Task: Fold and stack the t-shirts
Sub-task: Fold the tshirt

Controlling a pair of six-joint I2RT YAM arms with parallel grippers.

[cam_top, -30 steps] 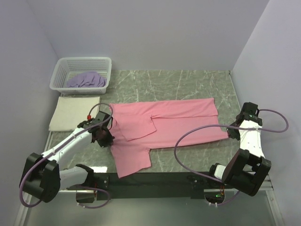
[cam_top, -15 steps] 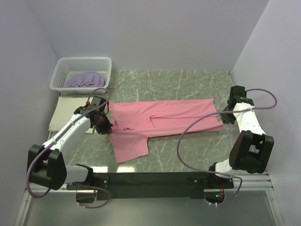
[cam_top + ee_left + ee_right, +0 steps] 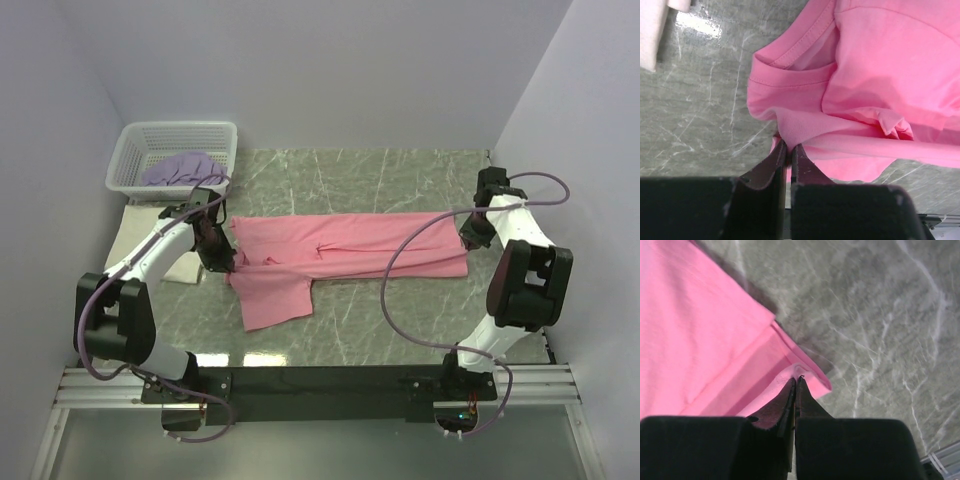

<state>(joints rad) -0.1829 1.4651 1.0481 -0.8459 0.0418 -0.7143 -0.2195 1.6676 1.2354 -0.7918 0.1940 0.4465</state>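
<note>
The pink t-shirt [image 3: 345, 247] lies stretched across the middle of the table, folded lengthwise, with one sleeve hanging toward the near side. My left gripper [image 3: 222, 258] is shut on its left end near the collar [image 3: 790, 60], pinching pink fabric [image 3: 805, 127]. My right gripper [image 3: 468, 238] is shut on the shirt's right hem corner [image 3: 805, 374]. The cream t-shirt [image 3: 150, 240] lies folded flat at the left edge. The lavender t-shirt [image 3: 180, 168] is crumpled in the basket.
The white lattice basket [image 3: 175, 135] stands at the back left corner. Purple walls close in the left, back and right sides. Grey marble tabletop [image 3: 400, 175] shows behind the shirt and in front of it [image 3: 380, 320].
Both grippers have moved away from the near edge toward the back, carrying the near edge of the pink shirt over. The shirt is now a narrower band, farther back.
</note>
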